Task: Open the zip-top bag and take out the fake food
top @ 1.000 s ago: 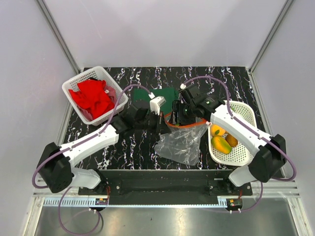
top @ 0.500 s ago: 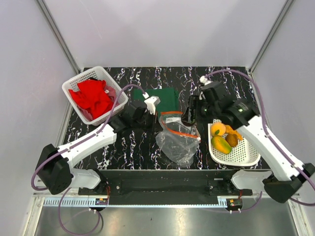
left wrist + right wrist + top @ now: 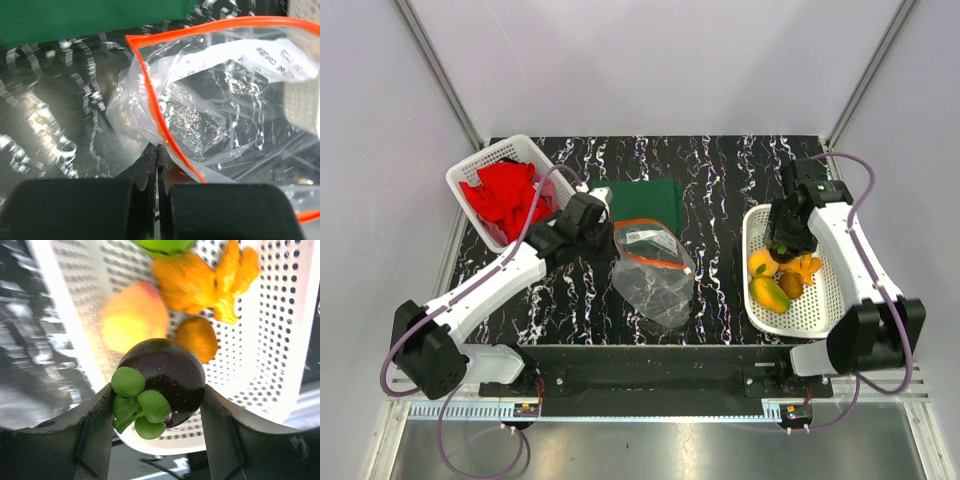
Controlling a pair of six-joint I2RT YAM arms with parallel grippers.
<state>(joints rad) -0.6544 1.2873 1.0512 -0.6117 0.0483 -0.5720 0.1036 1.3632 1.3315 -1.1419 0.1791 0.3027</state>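
Note:
The clear zip-top bag (image 3: 655, 270) lies at the table's middle, its orange-red zip strip (image 3: 150, 95) gaping open. My left gripper (image 3: 157, 152) is shut, pinching the bag's plastic just below the strip; in the top view the left gripper (image 3: 608, 224) sits at the bag's left corner. My right gripper (image 3: 156, 390) is shut on a dark purple round fruit (image 3: 167, 372) with green leaves, and the right gripper (image 3: 787, 243) hangs over the white basket (image 3: 825, 300). Other fake food lies in that basket: a peach-orange round piece (image 3: 134, 322), an orange knobbly piece (image 3: 200, 282), a yellow-green fruit (image 3: 769, 293).
A white basket (image 3: 485, 160) holding a red cloth (image 3: 510, 195) stands at the back left. A flat dark green cloth (image 3: 650, 195) lies behind the bag. Grey enclosure walls close in the black marbled table (image 3: 720, 170) on three sides.
My right arm has carried the dark purple fruit from the bag's mouth rightward to above the white basket. My left gripper has drawn the bag leftward and back.

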